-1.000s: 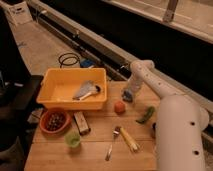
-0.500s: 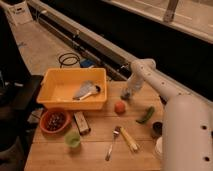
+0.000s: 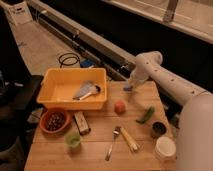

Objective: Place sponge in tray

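Observation:
The sponge [image 3: 127, 88], a small light-blue block, is at the far right of the wooden table, between the tips of my gripper [image 3: 129, 87]. The gripper hangs from the white arm [image 3: 165, 82] that comes in from the right, and it is shut on the sponge. The tray [image 3: 59, 101], a large yellow tub, stands at the table's back left, about a hand's width left of the gripper. A grey-blue cloth with a spoon [image 3: 85, 90] lies inside it.
An orange-red ball [image 3: 119, 107] lies just in front of the gripper. A green vegetable [image 3: 145, 115], a dark cup [image 3: 158, 129] and a white cup [image 3: 165, 147] are on the right. A red bowl [image 3: 55, 120], brown bar [image 3: 81, 122], green cup [image 3: 73, 140] and cutlery [image 3: 112, 143] are in front.
The gripper has closed on the sponge at the table's far right and sits slightly higher than before. Nothing else on the table has moved.

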You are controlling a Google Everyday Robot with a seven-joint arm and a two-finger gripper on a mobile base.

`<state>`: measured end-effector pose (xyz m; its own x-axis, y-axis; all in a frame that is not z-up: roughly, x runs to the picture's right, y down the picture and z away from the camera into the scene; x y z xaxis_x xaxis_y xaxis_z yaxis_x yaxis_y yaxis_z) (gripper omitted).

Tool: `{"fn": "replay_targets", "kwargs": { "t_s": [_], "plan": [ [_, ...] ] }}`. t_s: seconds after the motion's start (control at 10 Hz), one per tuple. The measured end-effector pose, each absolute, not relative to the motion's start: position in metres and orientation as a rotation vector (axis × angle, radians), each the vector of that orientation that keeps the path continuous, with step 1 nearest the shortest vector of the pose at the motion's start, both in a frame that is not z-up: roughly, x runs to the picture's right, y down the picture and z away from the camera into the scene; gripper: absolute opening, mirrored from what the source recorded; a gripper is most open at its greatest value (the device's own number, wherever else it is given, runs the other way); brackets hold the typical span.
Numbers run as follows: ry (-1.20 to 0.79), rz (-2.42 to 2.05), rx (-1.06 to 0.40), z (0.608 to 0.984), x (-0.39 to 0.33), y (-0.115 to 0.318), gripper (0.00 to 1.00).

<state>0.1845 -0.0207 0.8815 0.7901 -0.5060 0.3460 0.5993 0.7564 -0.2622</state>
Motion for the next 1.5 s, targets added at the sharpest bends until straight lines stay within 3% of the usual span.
{"fn": "replay_targets", "kwargs": {
  "t_s": [0.5,1.1,1.5],
  "plan": [
    [-0.234,-0.612,-0.208,0.838,0.16,-0.077,0.0],
    [-0.485,-0.775,-0.172,0.818,0.025,-0.066,0.0],
    [-0.514,-0.791,-0.172,0.814,0.015,-0.062,0.0]
  ]
}}
